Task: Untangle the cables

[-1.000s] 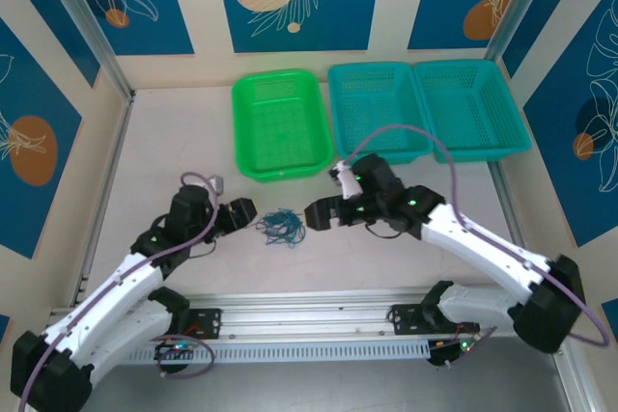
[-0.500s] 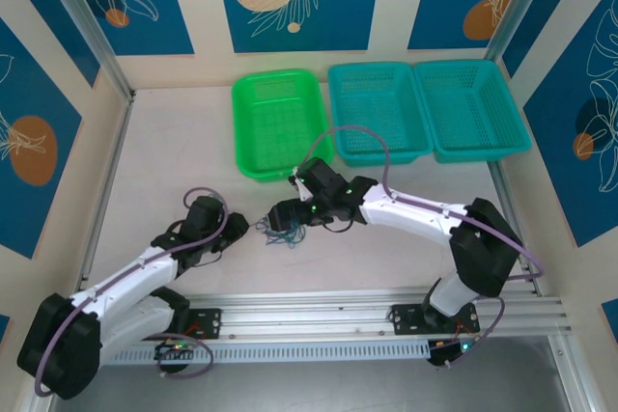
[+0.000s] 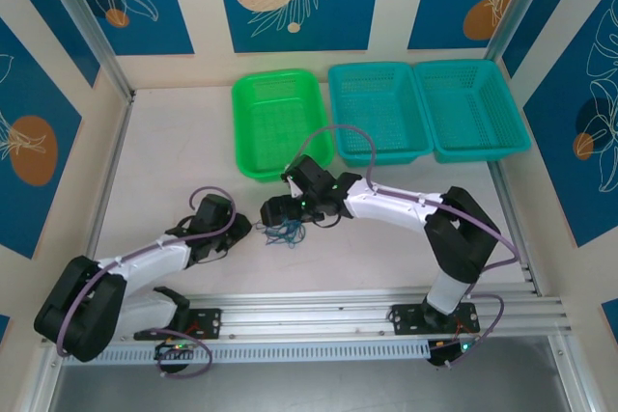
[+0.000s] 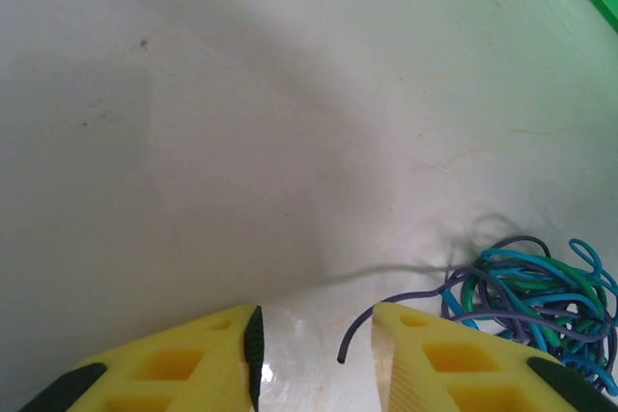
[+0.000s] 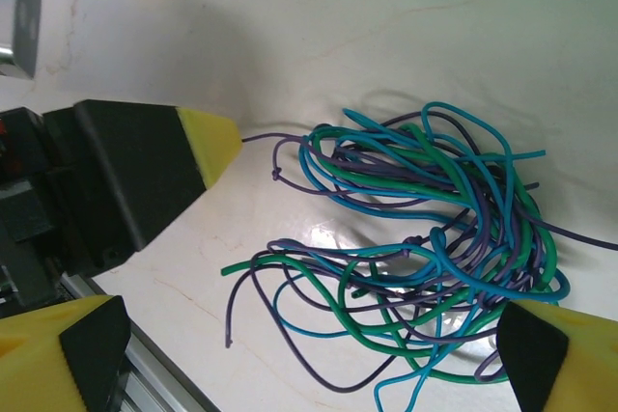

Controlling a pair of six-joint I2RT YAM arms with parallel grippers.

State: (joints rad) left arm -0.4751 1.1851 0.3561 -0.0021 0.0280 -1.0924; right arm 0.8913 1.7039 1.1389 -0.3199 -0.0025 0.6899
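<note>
Left end effector (image 4: 314, 330) sits low over the desk (image 4: 241, 94), its two yellow fingers partly apart with a clear gap; the loose end of one purple strand (image 4: 359, 327) lies in that gap, close against the inner face of one finger, and nothing looks pinched yet. Just beside it the cables (image 5: 425, 238) lie in one small tangle of blue, green and purple loops flat on the desk, in front of the green basket (image 3: 280, 124). Right end effector (image 5: 311, 340) hangs directly above the tangle with its fingers spread wide, one on each side of the heap, gripping nothing.

Several risks follow from this. The strand end is thin and off-centre, so the left fingers may close on air or flick it away; a grip followed by a pull while the loops cross could tighten the knot rather than free it. If the right fingers clamp the whole heap, everything may drag along together. With both end effectors this near, they could bump each other.
</note>
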